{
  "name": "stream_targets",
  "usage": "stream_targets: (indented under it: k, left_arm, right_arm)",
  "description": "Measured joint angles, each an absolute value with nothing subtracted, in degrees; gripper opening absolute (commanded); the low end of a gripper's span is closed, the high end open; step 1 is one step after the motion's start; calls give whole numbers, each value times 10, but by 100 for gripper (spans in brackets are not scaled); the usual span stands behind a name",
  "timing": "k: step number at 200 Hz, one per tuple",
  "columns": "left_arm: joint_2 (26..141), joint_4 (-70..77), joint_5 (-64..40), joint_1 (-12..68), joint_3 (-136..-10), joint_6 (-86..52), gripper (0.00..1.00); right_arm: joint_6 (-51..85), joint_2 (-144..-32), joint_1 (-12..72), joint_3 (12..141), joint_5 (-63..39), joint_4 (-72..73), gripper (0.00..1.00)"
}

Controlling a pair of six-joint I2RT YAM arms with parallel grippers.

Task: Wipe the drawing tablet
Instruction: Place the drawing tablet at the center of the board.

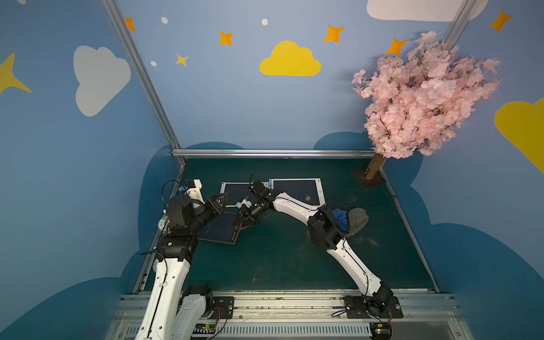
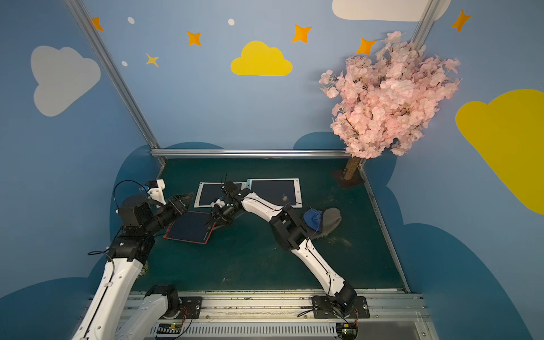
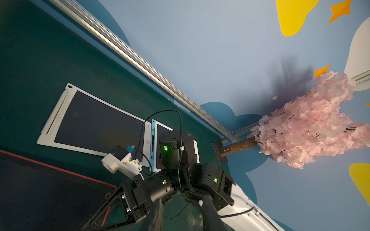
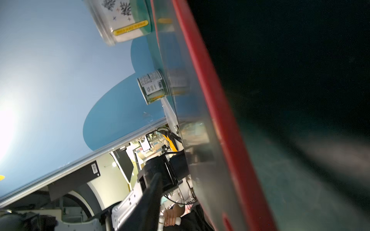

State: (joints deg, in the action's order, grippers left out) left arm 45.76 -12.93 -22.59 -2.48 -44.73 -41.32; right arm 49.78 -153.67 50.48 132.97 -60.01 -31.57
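Red-framed drawing tablet (image 2: 190,228) near the table's (image 2: 265,259) left edge, right gripper (image 2: 212,220) at its corner; grip unclear.

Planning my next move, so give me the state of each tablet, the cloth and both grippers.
Red-framed tablet: one edge lifted off the table, screen dark, no marks seen.
White-framed tablet: flat, screen dark.
Blue-framed tablet: flat, small orange mark on screen.
Cloth: bunched on the table, unheld.
Left gripper: open, empty.
Right gripper: at the red-framed tablet's edge; jaws unclear.
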Motion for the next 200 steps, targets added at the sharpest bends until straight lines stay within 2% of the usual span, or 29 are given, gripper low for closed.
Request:
stream_targets:
  k: [35, 50, 93, 121, 166, 200]
  left_arm:
    - [458, -129, -237, -25, -447, -413, 34]
    - [457, -129, -240, -25, -447, -413, 34]
    - [455, -130, -248, -25, -443, -415, 33]
    - [455, -131, -253, -25, -442, -418, 33]
    - [464, -130, -260, -25, -436, -428, 33]
    - [515, -103, -263, 9, -436, -440, 37]
  right_arm:
    - [537, -1574, 505, 1372, -594, -286, 82]
    - [552, -1582, 505, 1391, -593, -267, 87]
    - [566, -1601, 505, 1464, -580, -264, 88]
    - [513, -1593, 500, 1462, -542, -332, 89]
    - [394, -1497, 460, 1345, -464, -458, 90]
    - [340, -1352, 375, 1178, -425, -472, 90]
